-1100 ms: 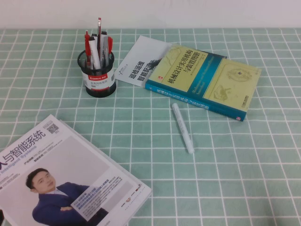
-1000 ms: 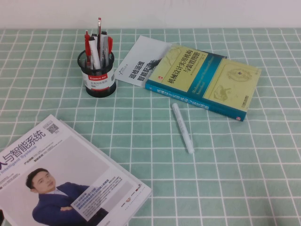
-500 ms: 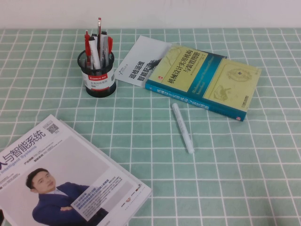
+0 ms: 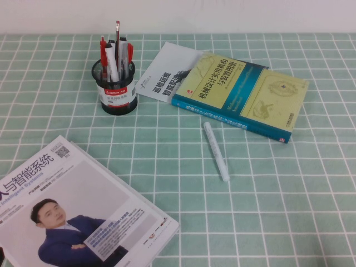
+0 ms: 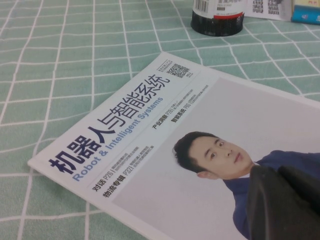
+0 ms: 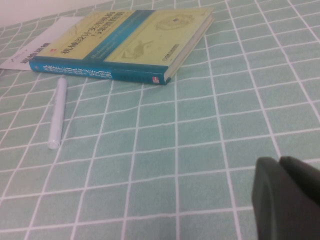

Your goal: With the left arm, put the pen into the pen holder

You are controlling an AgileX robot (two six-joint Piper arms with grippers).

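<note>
On the counter [image 4: 167, 167] nothing has changed: the pen [image 4: 216, 151] lies untouched, well apart from the pen holder [image 4: 114, 89]. Our left gripper [image 5: 285, 205] and right gripper [image 6: 287, 195] sit parked, both closed together, so the reach has not begun.

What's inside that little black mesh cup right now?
The pen holder holds red pens and white black-tipped pens; their lower ends are hidden. The pen lies outside. The left claw hovers over the magazine; the right claw hovers above the tablecloth.

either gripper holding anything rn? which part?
Nothing held. Pen lies free on the table; left gripper hangs over the magazine, right gripper over bare cloth.
</note>
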